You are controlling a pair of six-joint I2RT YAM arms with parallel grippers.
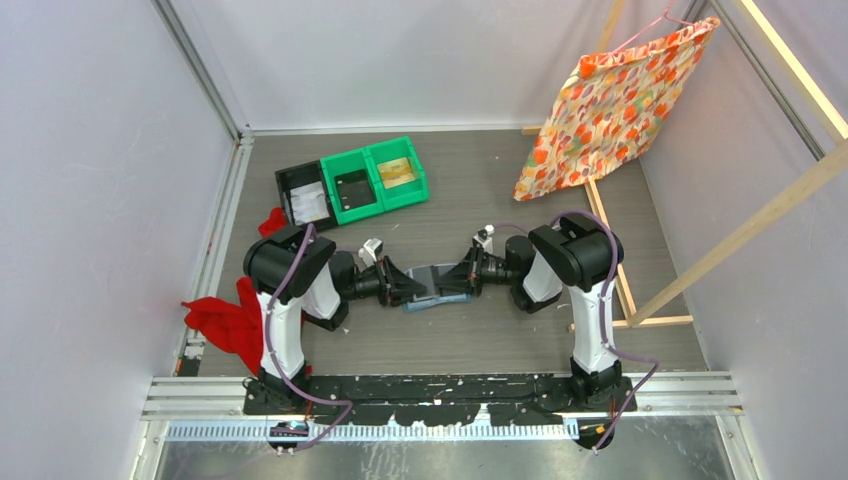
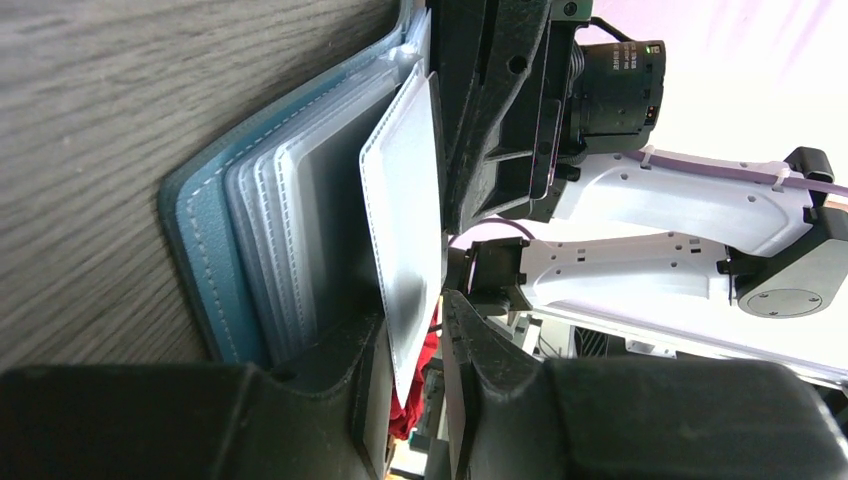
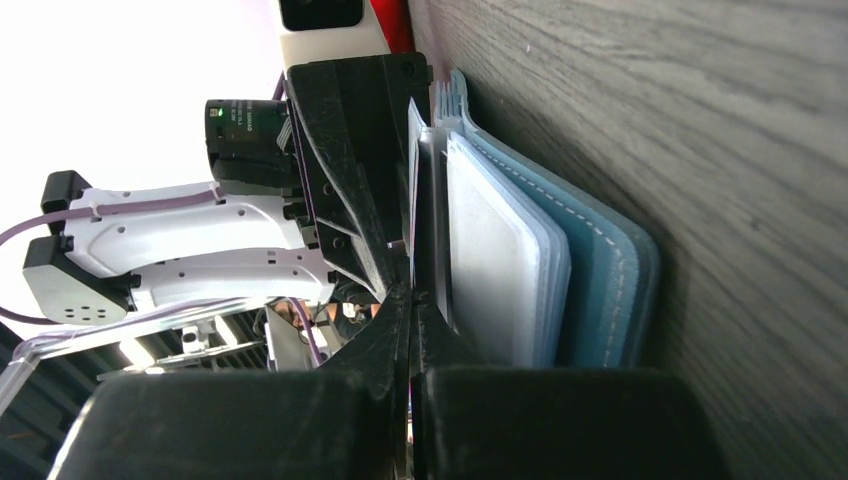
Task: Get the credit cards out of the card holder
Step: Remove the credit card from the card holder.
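Observation:
The light-blue card holder point(image 1: 436, 290) lies open on the table between my two grippers. In the left wrist view its blue cover point(image 2: 200, 240) lies flat and a fan of clear sleeves rises from it. One pale sleeve point(image 2: 405, 210) stands up, and its lower corner hangs in the gap of my left gripper point(image 2: 413, 310), which is open and not pinching it. My right gripper point(image 3: 411, 296) is shut on the far edge of that sleeve point(image 3: 415, 200). No credit card shows inside the sleeve behind it. From above, left gripper point(image 1: 418, 290) and right gripper point(image 1: 458, 284) nearly touch.
Two green bins point(image 1: 375, 180) and a black tray point(image 1: 303, 195) stand at the back left, with a gold item point(image 1: 397, 172) in one bin. A red cloth point(image 1: 225, 320) lies by the left arm. A patterned cloth point(image 1: 600, 110) hangs on a wooden frame point(image 1: 620, 270) at the right.

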